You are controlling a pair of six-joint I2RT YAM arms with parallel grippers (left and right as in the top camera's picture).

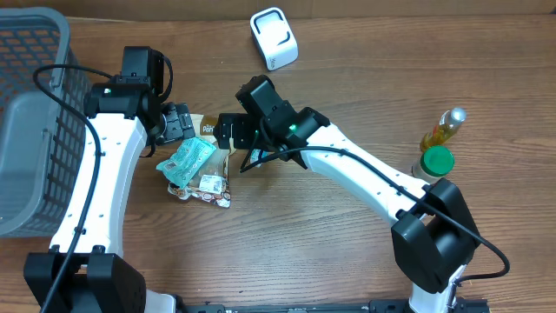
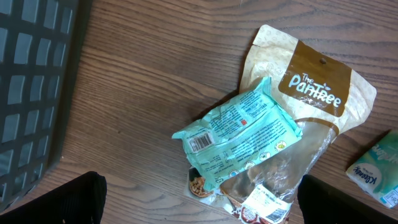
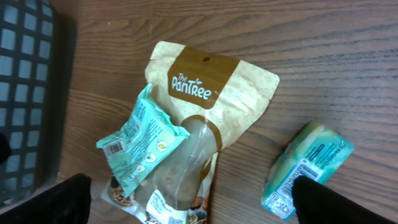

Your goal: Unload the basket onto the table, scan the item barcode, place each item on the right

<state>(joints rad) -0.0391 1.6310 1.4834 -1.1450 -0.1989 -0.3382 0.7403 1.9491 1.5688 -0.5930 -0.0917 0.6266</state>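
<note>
Both pairs of jaws are being held wide apart with nothing between them. The left gripper and the right gripper are being hung close over the same small heap on the table, and neither is touching it. Beneath them the teal packet is being shown lying tilted on top of the brown pouch, with its barcode facing up at the end nearer the basket. This packet is being taken as the likely item, though a tissue pack just beside the heap is also being shown with a printed code. The step in hand is being judged as the pick that comes before any scan. For it to be done well, only one gripper is being called for, and a grip at the packet's far crimped end is being advised, so that the code is being left uncovered and the pouch beneath is not being pinched along with it. The film is being judged slack and slippery, so a firm closing is being advised. Farther out, the scanner is being seen standing well apart near the table's far edge, so the code will need turning toward its window.
</note>
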